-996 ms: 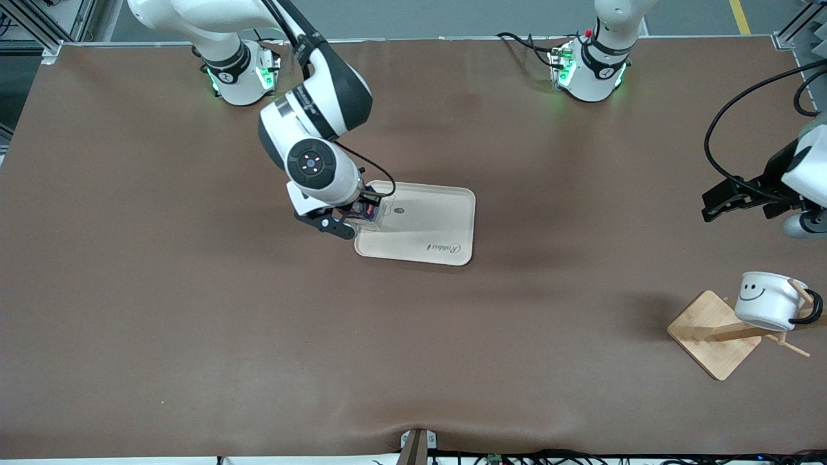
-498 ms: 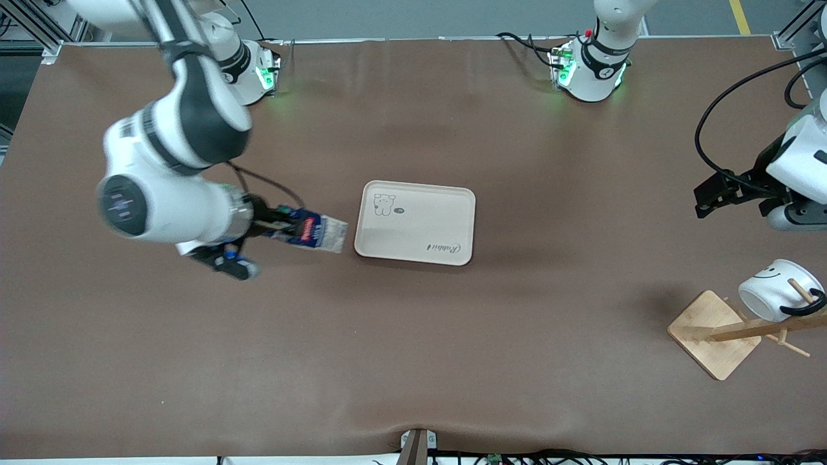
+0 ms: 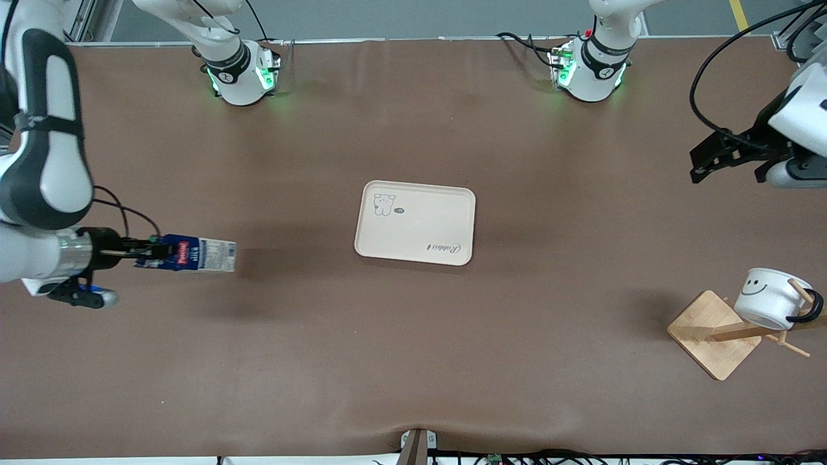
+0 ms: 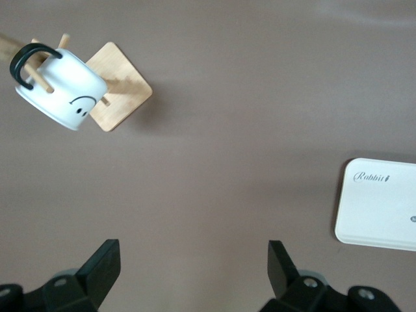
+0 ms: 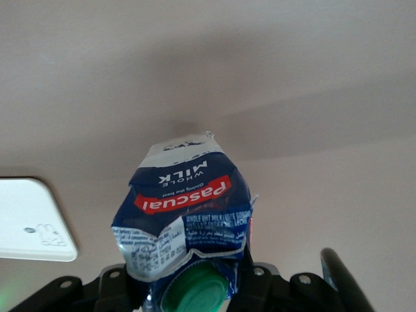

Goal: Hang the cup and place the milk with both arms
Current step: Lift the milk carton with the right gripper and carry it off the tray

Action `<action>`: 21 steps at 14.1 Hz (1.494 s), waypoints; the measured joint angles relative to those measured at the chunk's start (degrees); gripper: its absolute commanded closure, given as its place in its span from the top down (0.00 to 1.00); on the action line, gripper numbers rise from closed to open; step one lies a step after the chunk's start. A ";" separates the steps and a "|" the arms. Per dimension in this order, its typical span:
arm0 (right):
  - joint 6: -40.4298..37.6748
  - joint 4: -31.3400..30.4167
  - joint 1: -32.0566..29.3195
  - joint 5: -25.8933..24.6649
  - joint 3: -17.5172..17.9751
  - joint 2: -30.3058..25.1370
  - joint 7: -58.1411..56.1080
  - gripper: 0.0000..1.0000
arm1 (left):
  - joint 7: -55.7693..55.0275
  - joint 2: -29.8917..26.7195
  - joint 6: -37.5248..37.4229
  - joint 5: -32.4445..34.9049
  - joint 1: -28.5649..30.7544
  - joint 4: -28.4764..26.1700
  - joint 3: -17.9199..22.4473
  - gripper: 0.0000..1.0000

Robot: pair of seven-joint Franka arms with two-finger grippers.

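The milk, a dark-blue and white carton with a red label, is held nearly upright in my right gripper, up in the air over bare table at the right arm's end. In the right wrist view the gripper is shut on the crumpled carton by its green cap. The cup, white with a smiley face, hangs by its black handle on a peg of the wooden rack. It also shows in the left wrist view. My left gripper is open and empty, high above the table near the rack.
A cream tray with nothing on it lies in the middle of the table; it also shows in the left wrist view and the right wrist view. Black cables trail from the left arm.
My right arm has swung the milk away from the tray to the right arm's end of the table. My left gripper has drawn back from the rack. The cup has rocked on its peg.
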 measured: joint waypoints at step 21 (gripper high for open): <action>6.74 -4.74 -3.02 -16.68 0.21 2.51 -9.73 0.00 | 2.07 -6.24 -1.10 -3.08 -17.28 -7.04 18.37 1.00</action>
